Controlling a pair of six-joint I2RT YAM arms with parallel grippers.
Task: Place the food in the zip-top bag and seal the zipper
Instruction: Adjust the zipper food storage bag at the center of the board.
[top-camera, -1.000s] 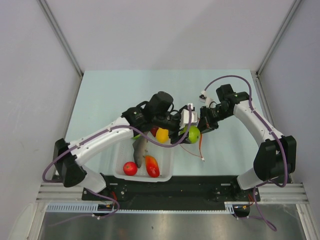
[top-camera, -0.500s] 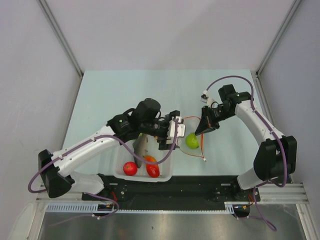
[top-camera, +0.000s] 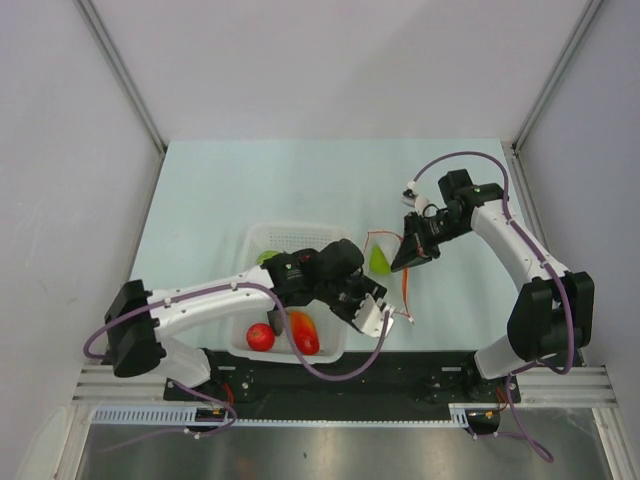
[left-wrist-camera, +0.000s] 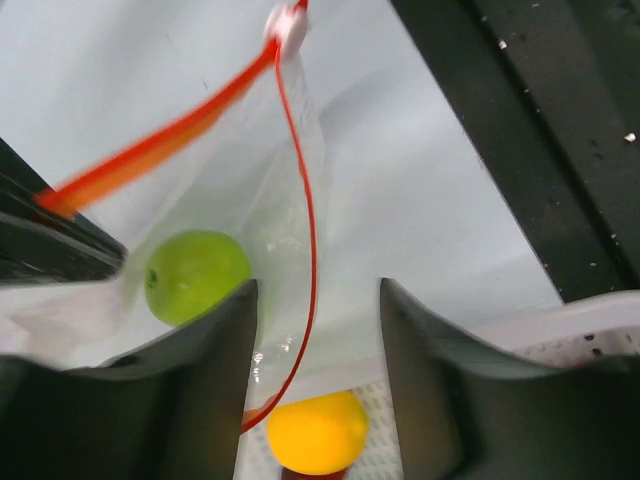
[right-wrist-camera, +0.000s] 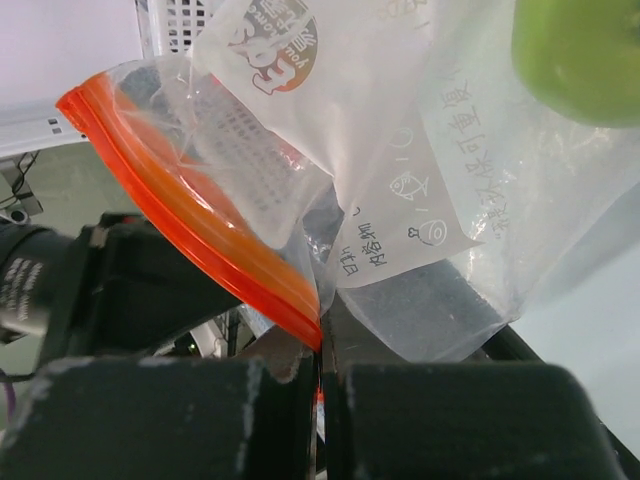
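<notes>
The zip-top bag (top-camera: 388, 285), clear and limp, is held just right of the white basket (top-camera: 290, 231), its zipper (right-wrist-camera: 190, 228) unsealed and only the green ball fruit (left-wrist-camera: 196, 275) inside. Its mouth is pinched in the closed right hand (right-wrist-camera: 320, 355); the left hand (left-wrist-camera: 318, 295) is spread open, empty, at the basket's near right corner. Loading is judged under way: the bag's open rim must next be gripped with the left hand.

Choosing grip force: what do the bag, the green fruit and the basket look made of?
The zip-top bag: thin clear plastic film, glossy, creased. The green fruit: probably smooth moulded plastic, faint sheen. The basket: white perforated plastic, seemingly rigid.
</notes>
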